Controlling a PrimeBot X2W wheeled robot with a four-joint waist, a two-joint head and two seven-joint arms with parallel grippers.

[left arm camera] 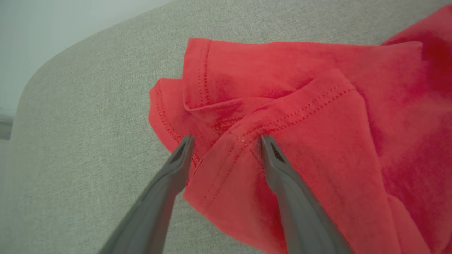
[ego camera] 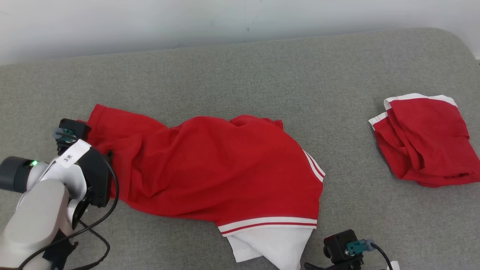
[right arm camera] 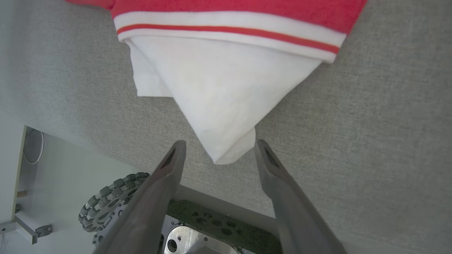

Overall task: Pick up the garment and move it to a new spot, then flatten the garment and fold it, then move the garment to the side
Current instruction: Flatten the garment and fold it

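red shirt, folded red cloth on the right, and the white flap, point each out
red shirt [ego camera: 210,165], head view, middle of its body
folded red cloth [ego camera: 423,146], head view, its red top layer
white flap [right arm camera: 219,98], right wrist view, centre of the white triangle

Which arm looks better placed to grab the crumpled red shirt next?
Left, narrowly. The left gripper has its jaws open astride a stitched hem fold of the red shirt, with plenty of cloth between them. The right gripper, jaws open too, has just the tip of the white part between them.
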